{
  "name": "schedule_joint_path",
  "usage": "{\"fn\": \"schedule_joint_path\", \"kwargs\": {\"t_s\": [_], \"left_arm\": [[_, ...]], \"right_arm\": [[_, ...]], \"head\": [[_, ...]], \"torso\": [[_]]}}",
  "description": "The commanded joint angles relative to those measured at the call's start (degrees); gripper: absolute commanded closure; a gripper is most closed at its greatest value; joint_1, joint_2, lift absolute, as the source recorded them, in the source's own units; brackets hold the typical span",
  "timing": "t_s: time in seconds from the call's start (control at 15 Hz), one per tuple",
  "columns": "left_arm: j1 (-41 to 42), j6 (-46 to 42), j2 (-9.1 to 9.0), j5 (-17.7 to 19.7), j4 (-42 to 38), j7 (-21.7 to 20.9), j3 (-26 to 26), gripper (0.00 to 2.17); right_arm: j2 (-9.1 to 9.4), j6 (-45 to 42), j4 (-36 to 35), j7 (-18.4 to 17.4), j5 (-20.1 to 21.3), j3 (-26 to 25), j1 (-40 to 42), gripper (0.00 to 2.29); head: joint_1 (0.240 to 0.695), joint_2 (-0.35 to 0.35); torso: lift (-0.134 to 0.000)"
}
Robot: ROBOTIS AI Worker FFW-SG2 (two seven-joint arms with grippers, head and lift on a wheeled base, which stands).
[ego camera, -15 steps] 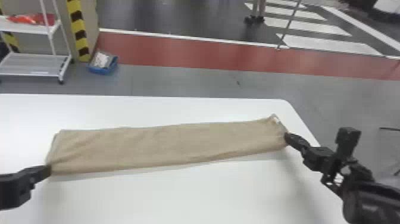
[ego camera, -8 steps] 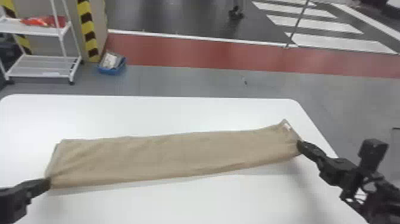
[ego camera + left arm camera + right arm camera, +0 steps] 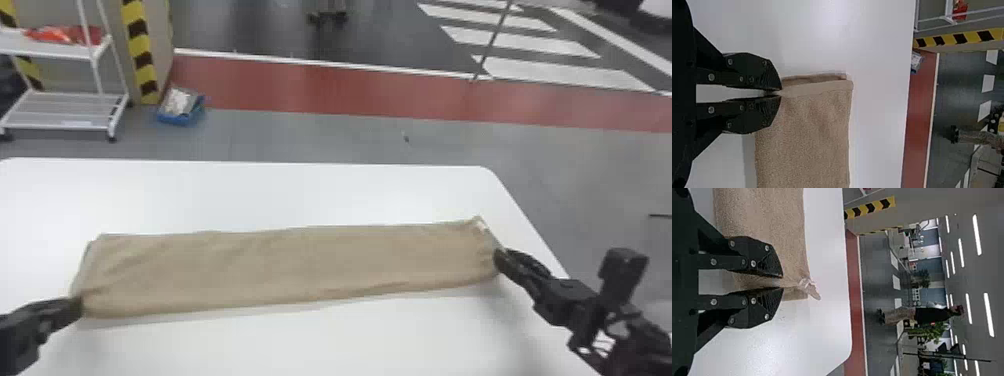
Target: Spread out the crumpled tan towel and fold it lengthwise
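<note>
tan towel [image 3: 290, 265]: long strip (slightly puckered) | left gripper [image 3: 78, 306], right gripper [image 3: 498, 258]: pinching opposite ends

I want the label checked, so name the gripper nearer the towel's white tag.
Right. The right gripper pinches the towel close to the white tag; the left gripper pinches its opposite end.

Fingers [image 3: 752, 72]: flat, blk, angled ends, ridged nr tips
Screws [image 3: 711, 77]: rnd, silvery, sev. per finger
R wrist [image 3: 565, 300]: blk, w/ squarish block [image 3: 624, 270]
L wrist [image 3: 17, 332]: blk, boxy
</note>
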Motion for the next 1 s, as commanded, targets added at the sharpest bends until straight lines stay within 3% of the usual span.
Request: {"fn": "schedule_joint_path", "kwargs": {"t_s": [0.0,0.4,0.67,0.93], "left_arm": [[1.1,-1.2,-0.18,-0.1,-1.2,0.7,0.3,0.00],[1.3,-4.2,0.09,-1.3,-2.7,1.4,1.2,0.02],[-7.1,-3.7,0.61,-1.4,3.4,0.1,-0.3,0.03],[-16.8,0.9,1.58,-3.5,12.4,-0.7,-3.4,0.04]], "right_arm": [[0.05,-1.4,0.4,-0.1,0.0,0.0,0.0,0.05],[-0.83,-0.9,0.1,0.2,-1.7,-2.7,-1.5,0.09],[-1.88,8.3,0.0,1.9,0.5,-2.1,-7.7,0.15],[-3.64,20.6,3.9,11.3,6.0,0.9,-16.3,0.19]], "head": [[0.695,-0.222],[0.695,-0.223],[0.695,-0.222],[0.695,-0.184]], "torso": [[-0.124],[-0.124],[-0.124],[-0.124]]}}
